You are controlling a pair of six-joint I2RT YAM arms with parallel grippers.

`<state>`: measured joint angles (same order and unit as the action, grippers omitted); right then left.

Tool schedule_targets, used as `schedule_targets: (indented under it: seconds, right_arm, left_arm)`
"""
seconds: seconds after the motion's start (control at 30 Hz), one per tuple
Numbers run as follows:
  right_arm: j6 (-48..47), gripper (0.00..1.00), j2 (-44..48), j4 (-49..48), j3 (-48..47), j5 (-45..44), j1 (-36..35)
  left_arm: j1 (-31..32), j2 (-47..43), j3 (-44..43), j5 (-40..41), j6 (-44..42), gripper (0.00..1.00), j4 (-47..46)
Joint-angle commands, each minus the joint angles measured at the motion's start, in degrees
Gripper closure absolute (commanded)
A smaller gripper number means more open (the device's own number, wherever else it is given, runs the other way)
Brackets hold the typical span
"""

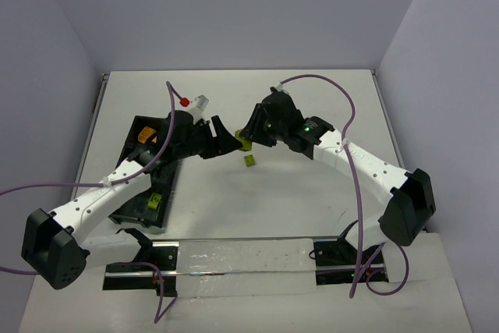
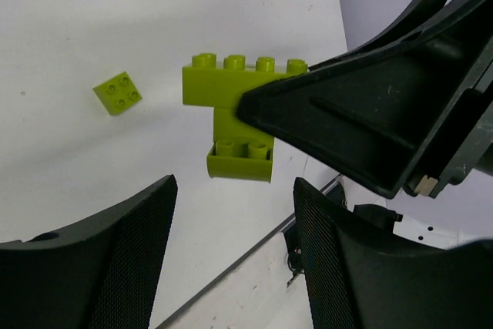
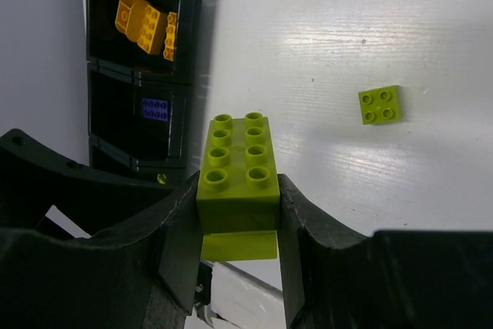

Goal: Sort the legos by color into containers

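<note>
Black tray [image 3: 139, 69]: orange-yellow bricks [image 3: 145, 22] in one compartment, blue-purple brick [image 3: 155, 108] in the next; outside the tray, lime-green clump [image 3: 237, 182], lime-green square brick [image 3: 379, 105], white table [image 3: 323, 36].

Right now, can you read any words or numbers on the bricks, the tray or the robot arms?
None can be read.
The studs of the green brick in the right gripper show no clear letters.
The black tray, the orange bricks and the purple brick bear no label that shows.
</note>
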<state>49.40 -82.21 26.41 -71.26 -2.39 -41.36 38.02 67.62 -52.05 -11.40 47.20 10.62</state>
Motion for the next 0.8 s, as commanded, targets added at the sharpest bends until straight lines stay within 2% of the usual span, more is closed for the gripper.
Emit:
schedule_targets:
  seconds: [0.0, 0.17, 0.27, 0.33, 0.37, 0.4, 0.43, 0.47, 0.77]
  right_arm:
    - [0.78, 1.0, -0.31, -1.44, -2.99, 0.11, -0.3]
    - [0.79, 1.0, -0.31, -1.53, -3.09, 0.43, -0.37]
    - [0.75, 1.0, -0.4, -1.63, -3.18, 0.63, -0.38]
    - [0.68, 1.0, -0.4, -1.63, -3.2, 0.64, -0.38]
    - [0.6, 1.0, -0.4, -1.63, -3.27, 0.64, -0.38]
    - [0.53, 1.0, -0.39, -1.64, -3.23, 0.62, -0.38]
    - [0.53, 1.0, -0.35, -1.68, -2.99, 0.53, -0.38]
    - [0.5, 1.0, -0.32, -1.72, -2.83, 0.44, -0.38]
    - [-1.23, 1.0, 0.01, -1.7, -3.16, 1.96, 4.25]
  left_arm:
    - [0.95, 2.07, -1.36, -0.29, 0.62, 0.33, -5.21]
    - [1.25, 2.89, -1.14, -0.36, 0.77, 0.41, -5.67]
    - [1.35, 3.13, -0.83, -0.3, 1.13, 0.48, -5.99]
    - [1.35, 3.11, -0.62, 0.03, 1.46, 0.58, -6.26]
    - [1.35, 3.05, -0.42, 0.23, 1.67, 0.67, -6.41]
    - [1.35, 3.05, -0.39, 0.21, 1.71, 0.7, -6.55]
    - [1.35, 3.05, -0.2, 0.02, 1.99, 0.87, -6.92]
    - [1.35, 3.02, 0.09, -0.45, 2.24, 0.99, -7.32]
    - [1.35, 0.71, 3.53, -1.87, 2.71, 1.0, -9.03]
